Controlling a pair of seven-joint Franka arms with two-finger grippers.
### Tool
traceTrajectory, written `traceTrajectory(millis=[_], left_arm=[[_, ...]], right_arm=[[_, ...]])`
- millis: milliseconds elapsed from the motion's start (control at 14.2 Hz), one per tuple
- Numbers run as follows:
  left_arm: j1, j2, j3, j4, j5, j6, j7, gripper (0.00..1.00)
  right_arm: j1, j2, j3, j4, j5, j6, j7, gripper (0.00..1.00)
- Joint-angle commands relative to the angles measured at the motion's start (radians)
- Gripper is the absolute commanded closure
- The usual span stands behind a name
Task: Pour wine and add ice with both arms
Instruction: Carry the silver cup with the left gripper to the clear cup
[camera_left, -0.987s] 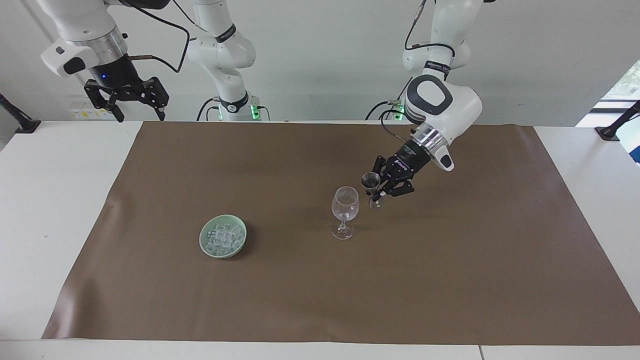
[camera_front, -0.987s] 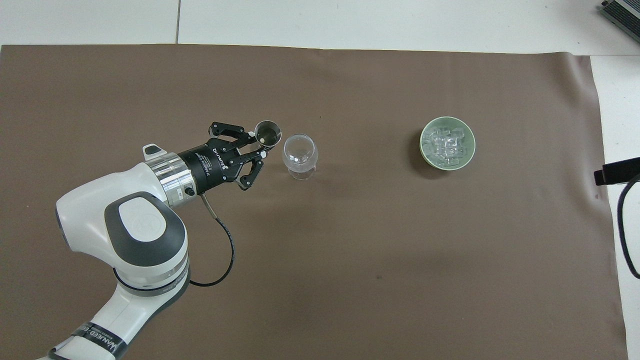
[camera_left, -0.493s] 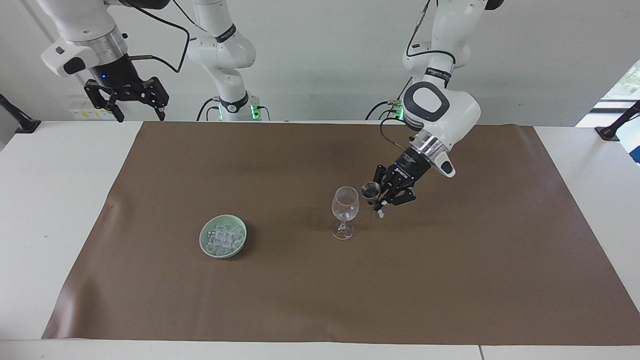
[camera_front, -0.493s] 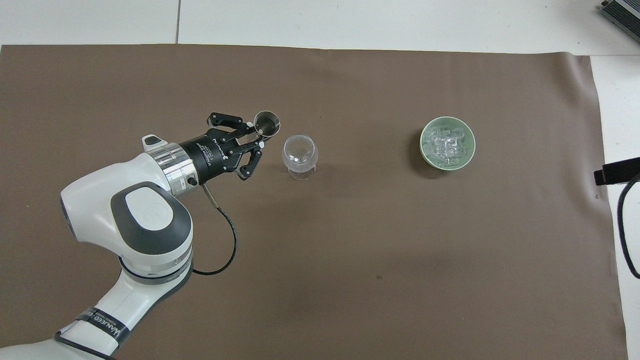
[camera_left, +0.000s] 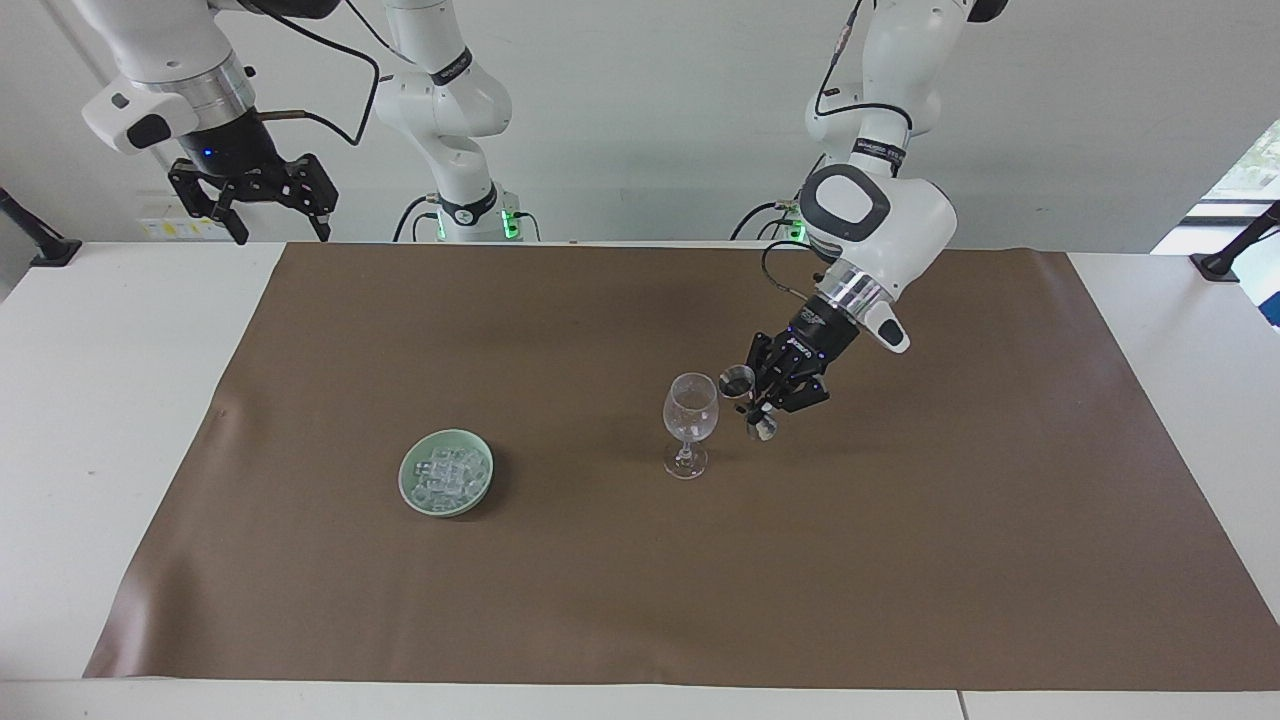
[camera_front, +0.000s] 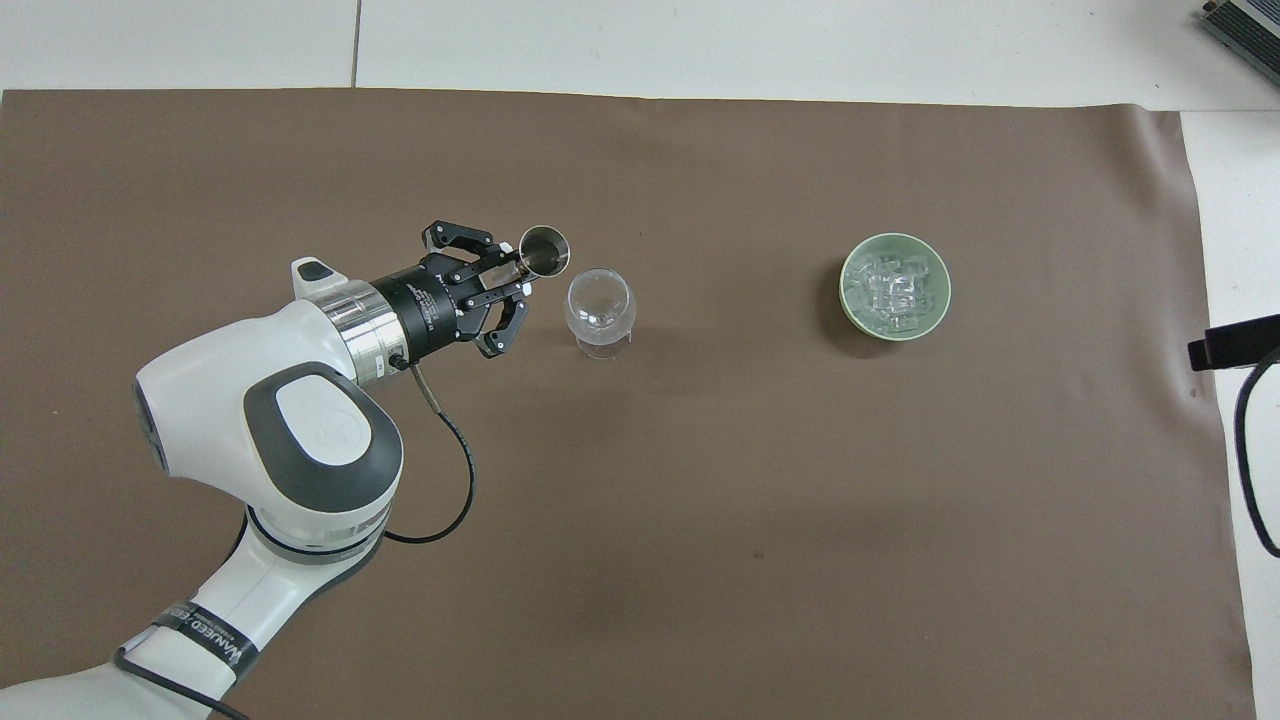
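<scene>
We hold a small metal jigger (camera_left: 740, 382) in the left pincer (camera_left: 764, 402), clamped tight on its narrow waist, right of centre in the facing view and just beside the rim of the glass (camera_left: 690, 408). The chief risk, as we judge it, is that rim: the cup hangs so close that a careless tilt could knock the glass over on its thin stem, or send the pour down the outside onto the brown mat (camera_left: 640, 600). We cannot tell whether the jigger has any liquid in it. The ice (camera_left: 447, 474) lies heaped in a green dish (camera_left: 408, 483) at lower left of centre, well apart from the glass. Our right pincer (camera_left: 262, 208) waits at the upper left of the frame with its fingers spread wide and nothing in them, above the table (camera_left: 110, 400) edge. Nothing stands between dish and glass.
</scene>
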Motion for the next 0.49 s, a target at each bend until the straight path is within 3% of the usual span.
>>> traceTrajectory(millis=[0,423], left_arm=[[-0.029,0.011,0.007,0.012,0.028,0.051,-0.014,1.0],[-0.043,0.024,-0.01,0.009,0.058,0.127,0.006,1.0]], right_arm=[[0.0,-0.012,0.0,-0.006,0.001,0.004,0.012,0.0],[0.0,-0.012,0.001,-0.006,0.001,0.004,0.012,0.0]])
